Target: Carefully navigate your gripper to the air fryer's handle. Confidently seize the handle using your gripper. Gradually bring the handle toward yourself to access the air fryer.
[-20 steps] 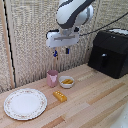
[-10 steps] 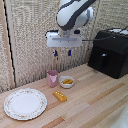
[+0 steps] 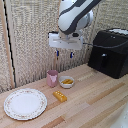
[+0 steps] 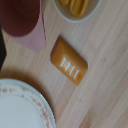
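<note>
The black air fryer (image 3: 111, 51) stands at the exterior view's right on the wooden table. Its handle (image 3: 103, 61) is a short vertical black bar on the front drawer. My gripper (image 3: 64, 53) hangs well to the left of the handle, high above the pink cup and the small bowl. Its two blue-tipped fingers stand apart with nothing between them. The wrist view shows no fingers and no air fryer, only the table below.
A pink cup (image 3: 52, 78) (image 4: 22, 22), a small bowl of orange pieces (image 3: 66, 81) (image 4: 75, 8), an orange block (image 3: 60, 96) (image 4: 69, 61) and a floral plate (image 3: 25, 103) (image 4: 20, 107) lie on the table (image 3: 95, 100). A woven screen backs the scene.
The arm has shifted slightly toward the exterior view's right. The gripper stays open and high above the cup and bowl.
</note>
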### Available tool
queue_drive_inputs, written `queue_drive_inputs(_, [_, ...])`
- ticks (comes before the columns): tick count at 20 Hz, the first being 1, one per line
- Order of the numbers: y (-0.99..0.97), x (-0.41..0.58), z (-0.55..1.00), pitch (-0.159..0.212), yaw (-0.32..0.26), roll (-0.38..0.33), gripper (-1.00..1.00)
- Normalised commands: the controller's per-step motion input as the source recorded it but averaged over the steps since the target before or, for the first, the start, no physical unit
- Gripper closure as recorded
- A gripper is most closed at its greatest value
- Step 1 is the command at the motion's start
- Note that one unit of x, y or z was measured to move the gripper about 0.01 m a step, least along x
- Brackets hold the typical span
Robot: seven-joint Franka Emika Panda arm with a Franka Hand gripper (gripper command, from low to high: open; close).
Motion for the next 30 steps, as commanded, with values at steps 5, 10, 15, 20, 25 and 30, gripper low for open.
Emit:
queue_drive_inputs(5, [-0.09,0.125,-0.05,0.0,-0.193,-0.375,-1.0])
queue_drive_inputs(10, [-0.1,0.091,-0.07,-0.01,-0.168,-0.375,-1.0])
queue_drive_inputs(15, [-0.08,0.007,-0.03,-0.069,-0.083,-0.375,-1.0])
queue_drive_inputs(20, [-0.1,0.0,-0.01,-0.11,-0.027,-0.375,-1.0])
queue_drive_inputs(25, [-0.34,0.048,-0.15,-0.101,0.063,-0.332,-1.0])
queue_drive_inputs(30, [-0.52,0.0,-0.29,-0.074,0.124,-0.163,-1.0])
